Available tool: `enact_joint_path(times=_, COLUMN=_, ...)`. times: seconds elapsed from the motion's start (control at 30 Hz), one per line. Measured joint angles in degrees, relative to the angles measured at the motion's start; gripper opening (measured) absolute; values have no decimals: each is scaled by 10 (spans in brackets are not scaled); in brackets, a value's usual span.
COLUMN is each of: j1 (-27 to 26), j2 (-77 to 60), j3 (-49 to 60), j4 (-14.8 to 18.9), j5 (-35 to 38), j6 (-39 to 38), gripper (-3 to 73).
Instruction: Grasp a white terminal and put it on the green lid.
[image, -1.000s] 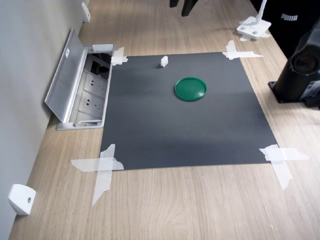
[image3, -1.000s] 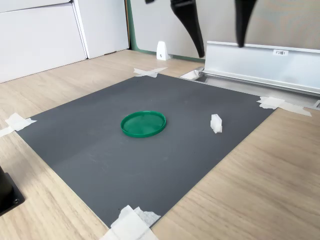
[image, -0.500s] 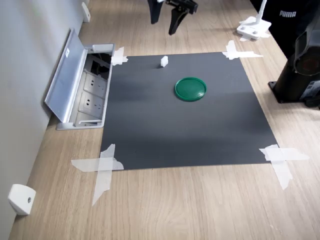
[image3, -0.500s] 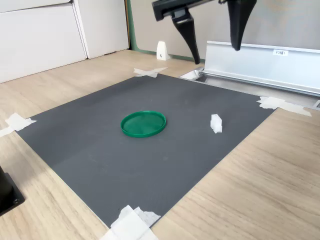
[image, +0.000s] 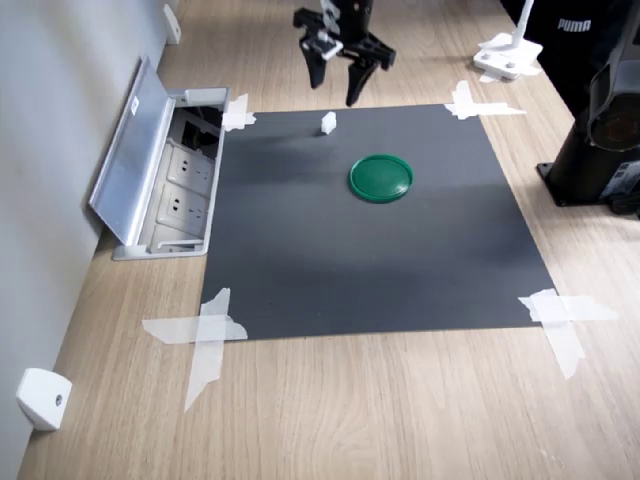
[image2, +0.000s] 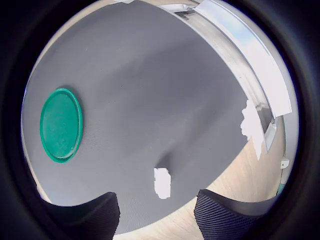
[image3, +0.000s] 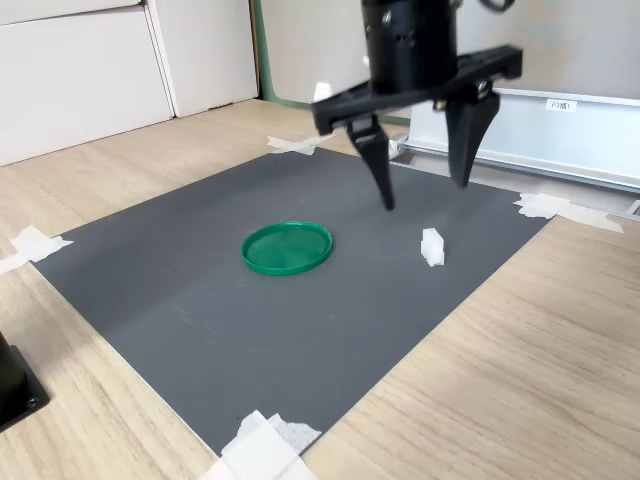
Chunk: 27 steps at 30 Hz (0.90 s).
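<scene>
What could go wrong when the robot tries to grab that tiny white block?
The white terminal is tiny and the gripper hangs above it with jaws wide open, so a jaw could knock it over or push it away.

It lies near the edge of the dark mat and could slide onto the wood.

The green lid is a small target, so a drop might miss it.

First exterior view: high, steep look down over whole dark mat (image: 370, 230), arm at far edge. Second exterior view: low, close, beside mat (image3: 290, 290), facing wall channel (image3: 520, 125). Wrist view: looking down on mat (image2: 150, 90) from just above. Mat shared by all three.
</scene>
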Motion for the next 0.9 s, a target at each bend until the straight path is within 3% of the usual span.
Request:
enact_joint_path(times=0.2, j1=0, j2=24, j3=3, j4=-6, j5=-36, j6=4, gripper=637)
enact_joint_path(times=0.73, j1=0, j2=78, j3=3, j4=-7, j5=-49, j6=17, gripper=634)
enact_joint_path(times=0.83, j1=0, j2=80, j3=3, j4=-7, j5=-51, j6=17, gripper=603)
enact_joint_path(times=0.9, j1=0, j2=81, j3=3, j4=-7, j5=-47, j6=17, gripper=544)
